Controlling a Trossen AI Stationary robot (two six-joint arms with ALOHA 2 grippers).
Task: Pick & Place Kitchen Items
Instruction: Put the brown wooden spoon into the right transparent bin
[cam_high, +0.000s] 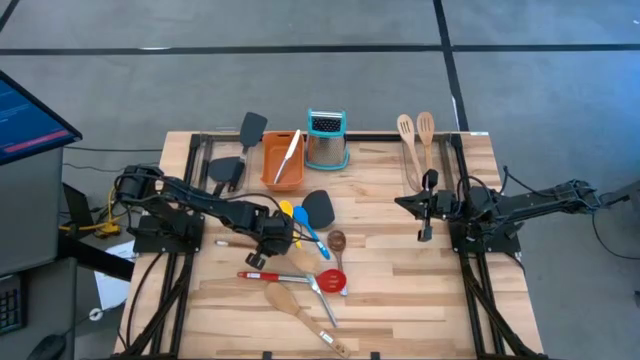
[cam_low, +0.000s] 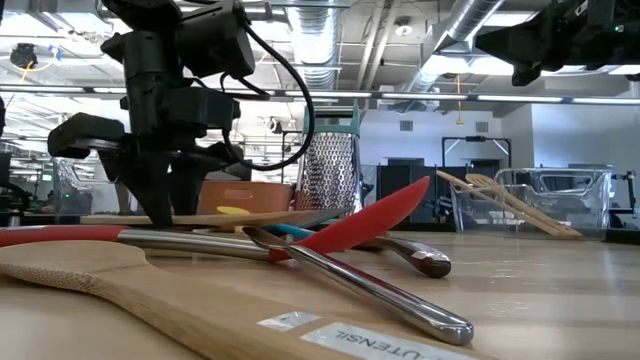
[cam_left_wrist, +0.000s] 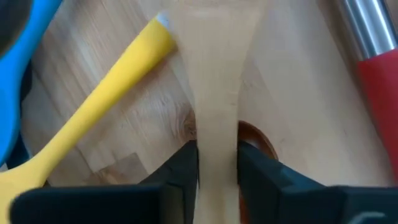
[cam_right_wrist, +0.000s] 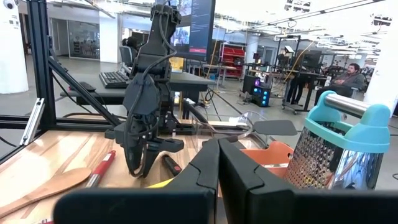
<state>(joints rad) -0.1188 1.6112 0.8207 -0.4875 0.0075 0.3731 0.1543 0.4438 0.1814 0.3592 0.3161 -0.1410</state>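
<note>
My left gripper (cam_high: 274, 238) points down over a heap of utensils in the middle of the table and is shut on a pale wooden utensil (cam_left_wrist: 217, 74). Beside it lie a yellow spoon (cam_left_wrist: 106, 93), a blue spoon (cam_high: 308, 235), a black turner (cam_high: 318, 207), a red spoon with a steel handle (cam_high: 325, 279) and a wooden spoon (cam_high: 288, 300). My right gripper (cam_high: 425, 212) is shut and empty above the table's right half. My left gripper pinches the wooden utensil's narrow handle (cam_left_wrist: 217, 134) between its two fingers (cam_left_wrist: 186, 163), just behind where the handle widens toward the head. The fingers come from above, pointing down, and lie across the handle. The utensil is not clear of the table.
An orange tray (cam_high: 272, 165) with a pale utensil in it and a steel grater with a teal top (cam_high: 327, 140) stand at the far middle. Two black turners (cam_high: 240, 150) lie at the far left, and two wooden utensils (cam_high: 415, 135) at the far right.
</note>
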